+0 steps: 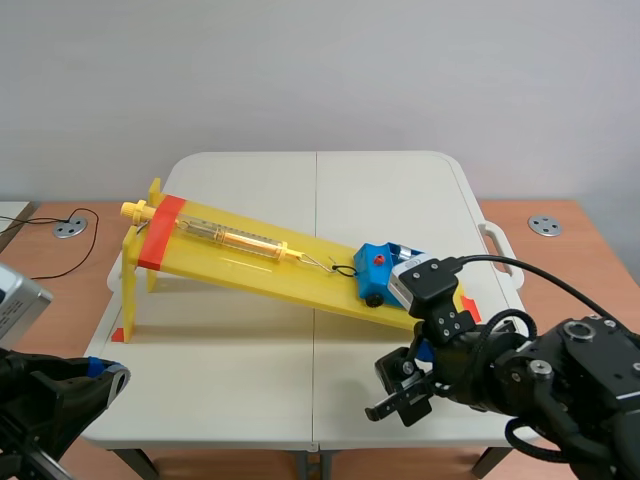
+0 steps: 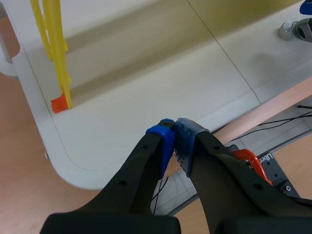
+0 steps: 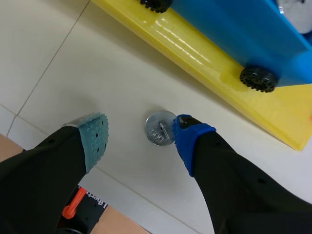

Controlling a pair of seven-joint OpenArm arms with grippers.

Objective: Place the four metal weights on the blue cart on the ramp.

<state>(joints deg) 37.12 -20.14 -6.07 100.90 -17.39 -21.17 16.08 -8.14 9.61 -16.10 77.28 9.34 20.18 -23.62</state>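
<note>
Ramp [image 1: 250,262], yellow, slopes across white table [image 1: 250,390]; blue cart [image 1: 378,262] sits at its low end. R gripper [image 3: 141,132] part open beside ramp's edge, w/ one metal weight [image 3: 159,128] flat on table inside the gap, against blue pad [image 3: 187,141]. L gripper [image 2: 174,132] closed, empty, over table's near corner.

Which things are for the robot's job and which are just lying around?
For the job: round silver metal weight, blue wheeled plastic cart, yellow plastic ramp, open right hand.
Just there: clear orange spring scale tube, round grey disc on the wooden desk.
</note>
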